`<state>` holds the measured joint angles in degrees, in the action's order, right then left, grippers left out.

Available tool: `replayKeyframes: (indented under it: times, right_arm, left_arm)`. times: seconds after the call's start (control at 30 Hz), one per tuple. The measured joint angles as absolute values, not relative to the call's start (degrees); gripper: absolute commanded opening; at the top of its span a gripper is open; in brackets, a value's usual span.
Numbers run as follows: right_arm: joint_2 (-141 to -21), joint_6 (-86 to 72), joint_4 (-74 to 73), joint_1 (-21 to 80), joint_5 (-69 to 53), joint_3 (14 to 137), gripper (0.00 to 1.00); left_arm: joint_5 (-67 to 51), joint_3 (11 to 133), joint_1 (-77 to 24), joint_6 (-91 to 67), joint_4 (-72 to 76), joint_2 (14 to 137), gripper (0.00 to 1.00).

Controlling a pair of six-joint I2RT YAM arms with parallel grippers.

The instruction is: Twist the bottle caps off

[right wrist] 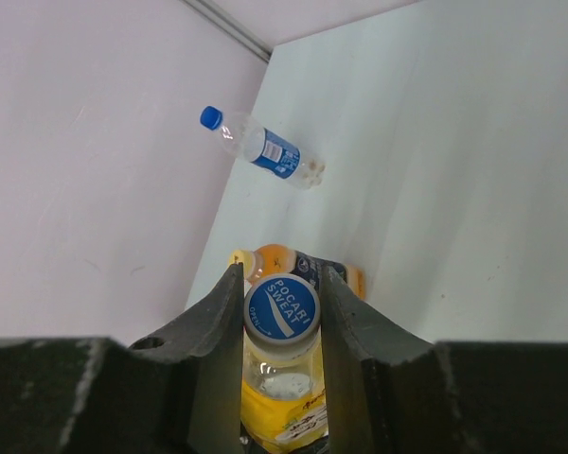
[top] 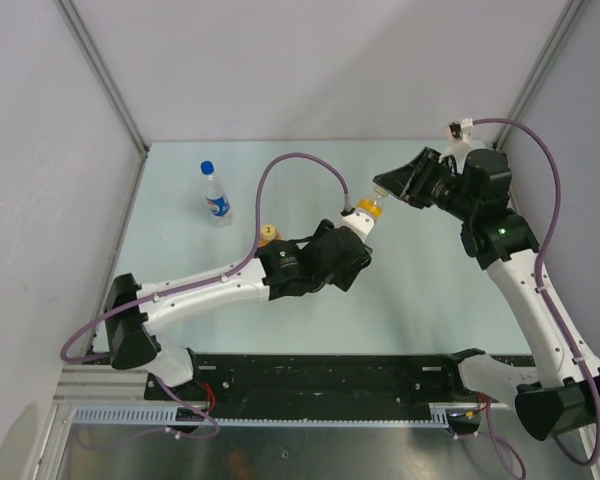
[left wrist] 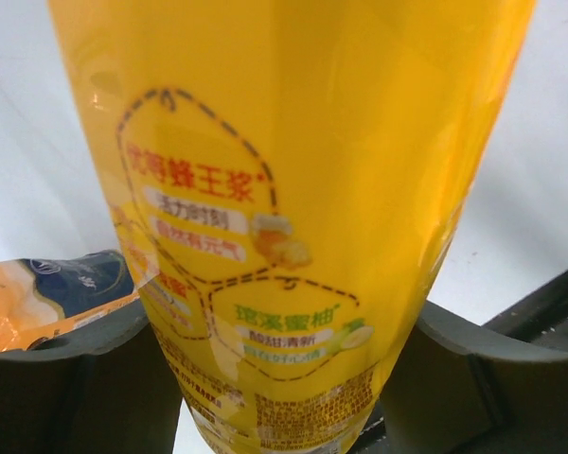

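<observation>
My left gripper (top: 352, 240) is shut on the body of the tall yellow juice bottle (top: 364, 220), which fills the left wrist view (left wrist: 293, 189) between the dark fingers (left wrist: 66, 378). My right gripper (right wrist: 282, 293) is closed around this bottle's cap (right wrist: 281, 307), white-rimmed with a blue printed top; both fingers press its sides. In the top view the right gripper (top: 383, 192) sits at the bottle's top. The clear water bottle (top: 216, 198) with its blue cap (top: 207, 168) stands at the back left. The shorter orange bottle (top: 270, 236) with its yellow-orange cap stands behind the left arm.
The water bottle (right wrist: 265, 148) and the orange bottle (right wrist: 282, 260) show beyond the fingers in the right wrist view. Grey walls enclose the pale table (top: 430, 280) on three sides. A black rail (top: 330, 375) runs along the near edge. Purple cables loop over both arms.
</observation>
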<state>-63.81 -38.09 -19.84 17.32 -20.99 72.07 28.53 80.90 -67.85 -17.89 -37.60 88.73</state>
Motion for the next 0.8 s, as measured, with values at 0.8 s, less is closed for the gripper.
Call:
replayKeyframes:
  times: [0.8]
  right_arm:
    - [-53.32, -32.21, -10.44, 11.25, -48.07, 69.97, 0.0]
  left_arm:
    - [-10.35, 73.49, -64.53, -12.49, -27.49, 75.7, 0.11]
